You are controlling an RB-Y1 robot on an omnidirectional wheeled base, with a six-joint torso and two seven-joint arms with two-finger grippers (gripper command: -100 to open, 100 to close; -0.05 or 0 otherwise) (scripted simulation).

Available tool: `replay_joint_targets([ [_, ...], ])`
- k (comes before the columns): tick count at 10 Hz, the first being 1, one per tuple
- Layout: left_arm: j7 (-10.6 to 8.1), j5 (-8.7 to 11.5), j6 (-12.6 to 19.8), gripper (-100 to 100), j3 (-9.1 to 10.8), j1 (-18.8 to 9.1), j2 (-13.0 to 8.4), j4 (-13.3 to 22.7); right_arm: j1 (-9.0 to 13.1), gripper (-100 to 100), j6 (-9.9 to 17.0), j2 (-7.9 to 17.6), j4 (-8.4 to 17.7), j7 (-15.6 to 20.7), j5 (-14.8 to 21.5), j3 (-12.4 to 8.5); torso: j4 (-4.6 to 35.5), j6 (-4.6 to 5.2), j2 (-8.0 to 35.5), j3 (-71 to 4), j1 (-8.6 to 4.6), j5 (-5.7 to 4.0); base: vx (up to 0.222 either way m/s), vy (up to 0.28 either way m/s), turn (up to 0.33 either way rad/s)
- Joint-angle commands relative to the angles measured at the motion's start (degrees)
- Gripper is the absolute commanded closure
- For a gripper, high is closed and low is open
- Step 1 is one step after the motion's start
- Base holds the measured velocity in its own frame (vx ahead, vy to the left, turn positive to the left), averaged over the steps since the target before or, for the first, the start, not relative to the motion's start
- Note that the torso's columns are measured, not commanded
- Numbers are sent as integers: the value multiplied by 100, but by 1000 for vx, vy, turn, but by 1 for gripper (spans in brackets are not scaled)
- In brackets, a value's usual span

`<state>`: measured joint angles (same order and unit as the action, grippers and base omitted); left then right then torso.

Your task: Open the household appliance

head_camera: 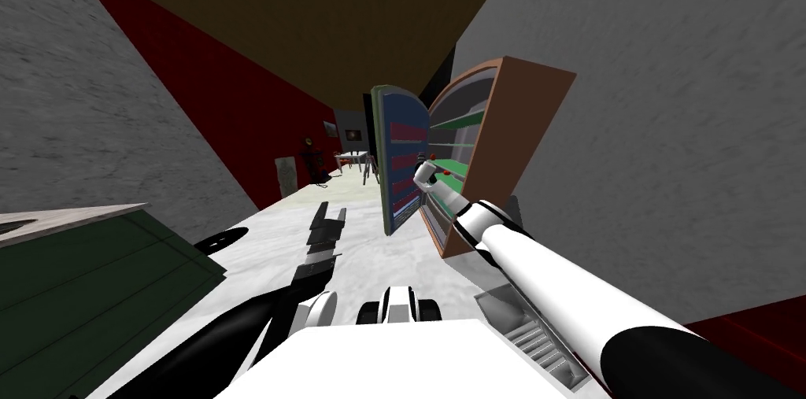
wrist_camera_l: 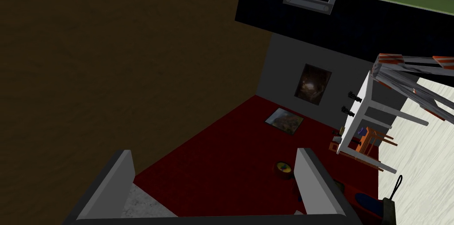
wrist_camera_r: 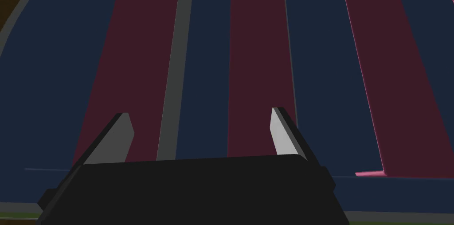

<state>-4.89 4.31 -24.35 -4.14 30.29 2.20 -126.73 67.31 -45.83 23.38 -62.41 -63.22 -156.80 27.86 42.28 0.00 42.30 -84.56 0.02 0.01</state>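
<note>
Right gripper (wrist_camera_r: pixel 200 118): fingers are standing apart, clasping nothing, with the dark blue inner face of the door (wrist_camera_r: pixel 208 58) and its maroon racks (wrist_camera_r: pixel 257 58) lying just beyond the fingertips. Those fingers are sitting between the wide-open door and the brown appliance (head_camera: pixel 523 127). Left gripper (wrist_camera_l: pixel 213 153) is hanging low, fingers likewise apart.

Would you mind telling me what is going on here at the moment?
The robot is working at a brown-cased appliance with an arched top. Its door, dark blue inside with maroon racks, stands wide open, showing green shelves. The right pincer is open and close to the door's inner face, gripping nothing. The left pincer hangs low and open above the pale floor.
</note>
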Motion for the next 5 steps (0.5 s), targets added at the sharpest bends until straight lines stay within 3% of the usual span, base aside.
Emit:
replay_joint_targets([
  [1,0,0,0,0,0,0,0,0,319,-100,-32,-33,243,226,-317,-43,0,0,0,1,-1,0,-31,27,5],
  [3,0,0,0,0,0,0,0,0,512,-100,-52,-50,387,359,-509,-70,-1,1,-4,-2,-4,-1,-28,26,5],
  [4,0,0,0,0,0,0,0,0,438,-100,-57,-40,308,312,-449,-61,-1,0,-3,-2,-2,-1,-12,15,1],
  [5,0,0,0,0,0,0,0,0,538,-100,-131,16,310,368,-574,-17,-2,1,-7,-4,-7,-2,93,-6,22],
])
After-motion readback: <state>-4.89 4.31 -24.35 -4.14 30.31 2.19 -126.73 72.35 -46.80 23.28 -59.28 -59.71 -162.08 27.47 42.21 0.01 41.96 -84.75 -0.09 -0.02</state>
